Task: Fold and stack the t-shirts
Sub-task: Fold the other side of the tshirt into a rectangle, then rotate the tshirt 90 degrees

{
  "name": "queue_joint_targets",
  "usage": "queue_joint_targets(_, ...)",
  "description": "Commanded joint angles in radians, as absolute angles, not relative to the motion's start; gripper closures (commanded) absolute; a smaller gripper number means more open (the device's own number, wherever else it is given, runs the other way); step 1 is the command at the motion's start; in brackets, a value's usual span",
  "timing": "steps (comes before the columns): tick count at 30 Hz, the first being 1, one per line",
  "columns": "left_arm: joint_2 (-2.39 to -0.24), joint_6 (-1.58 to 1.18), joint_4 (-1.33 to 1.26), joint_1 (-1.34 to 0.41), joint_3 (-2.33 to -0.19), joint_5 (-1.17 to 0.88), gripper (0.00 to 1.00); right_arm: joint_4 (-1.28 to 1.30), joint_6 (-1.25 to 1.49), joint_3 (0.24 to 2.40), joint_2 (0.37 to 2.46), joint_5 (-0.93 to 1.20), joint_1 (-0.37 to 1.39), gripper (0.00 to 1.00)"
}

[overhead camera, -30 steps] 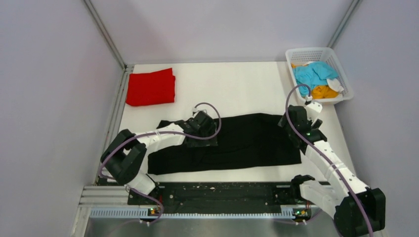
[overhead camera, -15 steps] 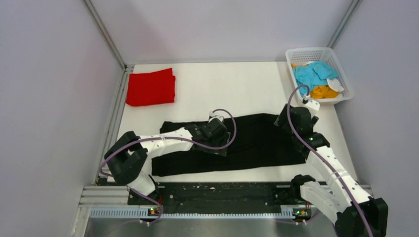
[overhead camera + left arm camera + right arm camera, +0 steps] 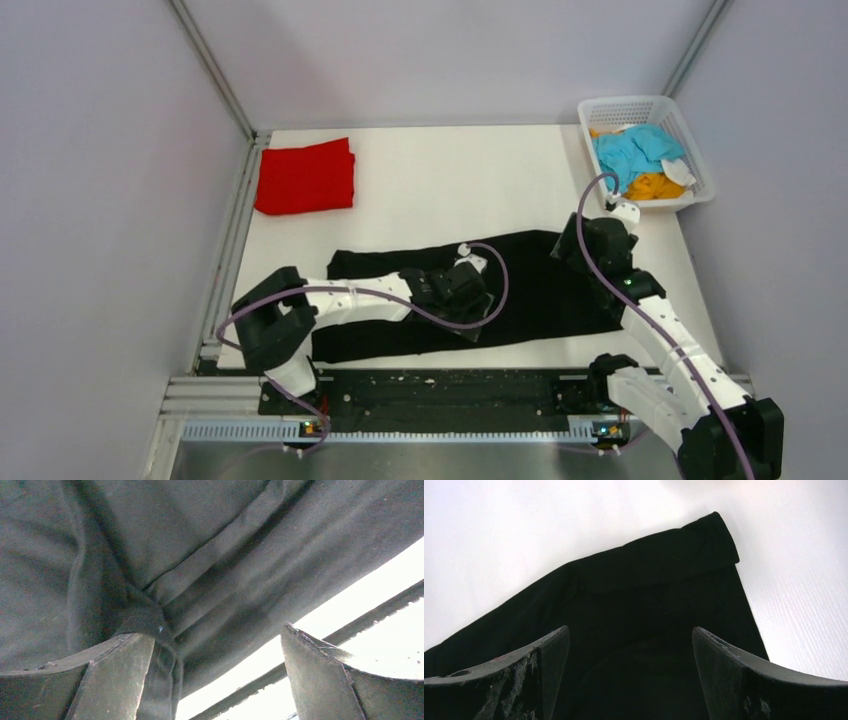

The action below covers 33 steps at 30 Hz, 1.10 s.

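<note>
The black shirt (image 3: 530, 285) is lying as a long, slightly slanted band across the near half of the table (image 3: 450, 170), narrowed lengthwise by the look of it. The red shirt (image 3: 305, 177) is sitting folded at the far left, and the blue shirt (image 3: 632, 150) and orange shirt (image 3: 655, 186) are waiting crumpled in the basket (image 3: 600, 108) at the far right. The left gripper (image 3: 215, 675) is hovering low over the band's middle, close to its near edge, jaws spread wide and holding nothing, with a raised crease running up from beside one finger. The right gripper (image 3: 629, 670) is hanging over the band's far right corner, jaws likewise gaping and empty (the corner there is turning over on itself in a small flap). The step in hand is looking like taking hold for the crosswise fold. To do it well, the right arm should be coming down so that the corner, flap and every layer, is sitting fully between the jaws before they close, not just the top ply. The left should be pinning at the intended fold line rather than on the crease, which would be dragging a wrinkle into the fold. The lift should be only clearing the cloth, carrying the end straight along the band so the edges are landing flush
</note>
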<state>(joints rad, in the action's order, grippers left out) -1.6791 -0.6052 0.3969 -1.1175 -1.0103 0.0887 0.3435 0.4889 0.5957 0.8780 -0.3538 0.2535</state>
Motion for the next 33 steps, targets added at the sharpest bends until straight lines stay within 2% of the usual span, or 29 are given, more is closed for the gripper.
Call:
queue_joint_targets(1, -1.477, -0.647, 0.423, -1.124, -0.970, 0.185, 0.01, 0.314, 0.468, 0.585, 0.872, -0.347, 0.261, 0.10)
queue_joint_targets(9, -1.153, -0.738, 0.431, -1.087, -0.779, 0.425, 0.01, 0.295, 0.466, 0.584, 0.920, -0.317, 0.272, 0.10)
queue_joint_targets(11, -1.121, -0.814, 0.434, -0.988, -0.727, 0.386, 0.01, 0.282, 0.465, 0.582, 0.932, -0.300, 0.278, 0.11)
queue_joint_targets(13, -1.112, -0.855, 0.380, -0.851, -0.654, 0.264, 0.01, 0.267, 0.480, 0.588, 0.957, -0.301, 0.306, 0.12)
queue_joint_targets(15, -1.129, -0.880, 0.280, -0.751, -0.586, 0.166, 0.01, 0.238, 0.472, 0.614, 1.007, -0.292, 0.395, 0.12)
queue_joint_targets(19, -1.201, -0.930, 0.164, -0.582, -0.533, 0.116, 0.01, 0.173, 0.387, 0.697, 1.177, -0.308, 0.646, 0.12)
queue_joint_targets(22, -1.223, -0.952, 0.081, -0.519, -0.499, 0.069, 0.01, 0.115, 0.322, 0.764, 1.328, -0.323, 0.828, 0.12)
queue_joint_targets(25, -1.250, -0.984, 0.125, -0.493, -0.494, 0.068, 0.01, 0.014, 0.293, 0.817, 1.461, -0.336, 0.961, 0.12)
queue_joint_targets(28, -1.269, -1.015, 0.152, -0.473, -0.463, 0.085, 0.01, -0.091, 0.281, 0.863, 1.546, -0.372, 1.053, 0.12)
queue_joint_targets(33, -1.258, -1.038, 0.171, -0.451, -0.421, 0.097, 0.01, -0.139, 0.303, 0.904, 1.633, -0.340, 1.081, 0.12)
